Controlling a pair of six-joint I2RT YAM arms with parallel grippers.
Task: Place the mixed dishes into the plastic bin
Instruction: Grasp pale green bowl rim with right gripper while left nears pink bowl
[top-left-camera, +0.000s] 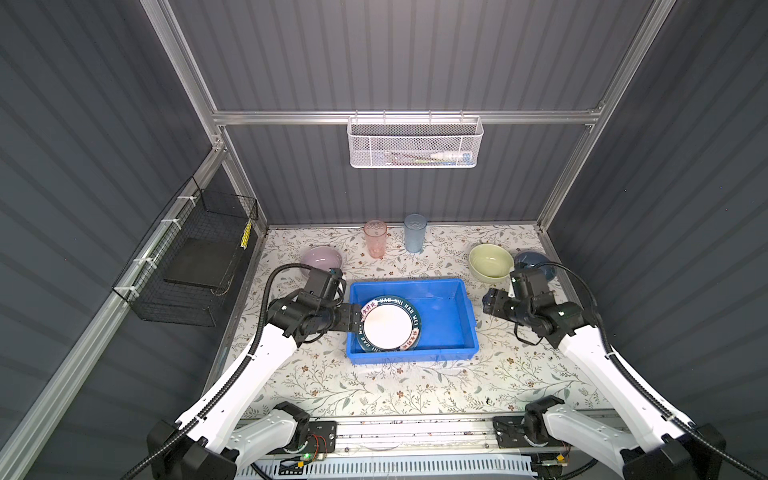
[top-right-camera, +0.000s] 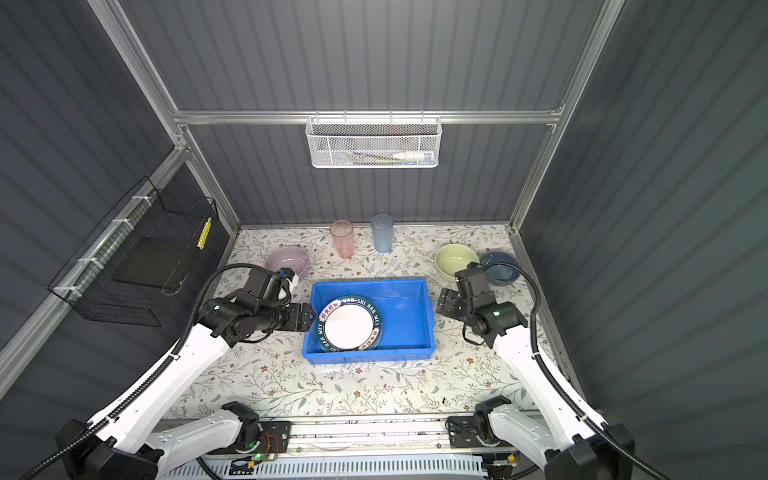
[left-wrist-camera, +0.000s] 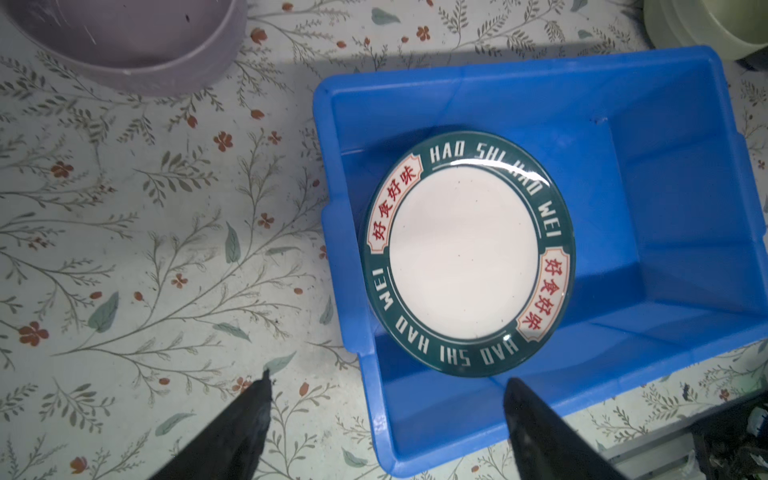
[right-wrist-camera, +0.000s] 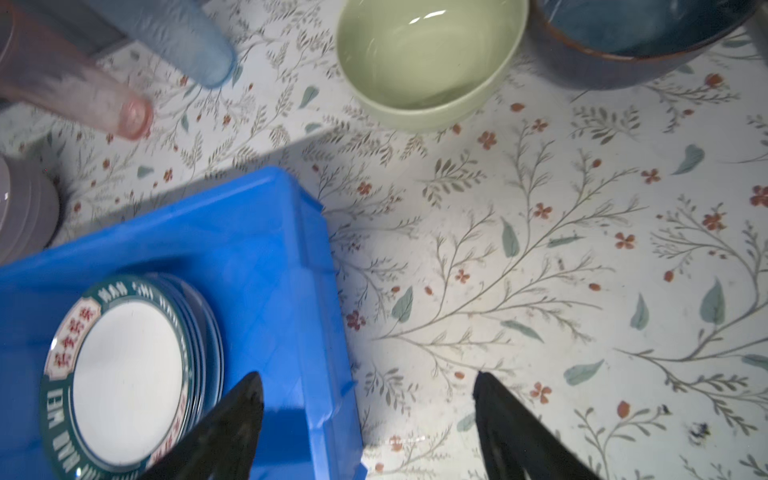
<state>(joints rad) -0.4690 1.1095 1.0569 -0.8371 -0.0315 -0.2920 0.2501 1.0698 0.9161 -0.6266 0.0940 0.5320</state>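
Sitting nearest, bright blue rectangular plastic bin (top-left-camera: 449, 328), green lettered-rim round plate (top-left-camera: 388, 326) inside at left. Left end effector (top-left-camera: 355, 319) above its left wall, right end effector (top-left-camera: 491, 302) just beside its right, both gaping, empty. Beyond, lilac bowl (top-left-camera: 320, 257), pale-green bowl (top-left-camera: 490, 259), dark-blue bowl (top-left-camera: 531, 257); farthest, pink translucent tumbler (top-left-camera: 375, 239), blue translucent tumbler (top-left-camera: 415, 232).

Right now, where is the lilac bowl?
In both top views the lilac bowl sits at the back left of the table, left of the pink tumbler.
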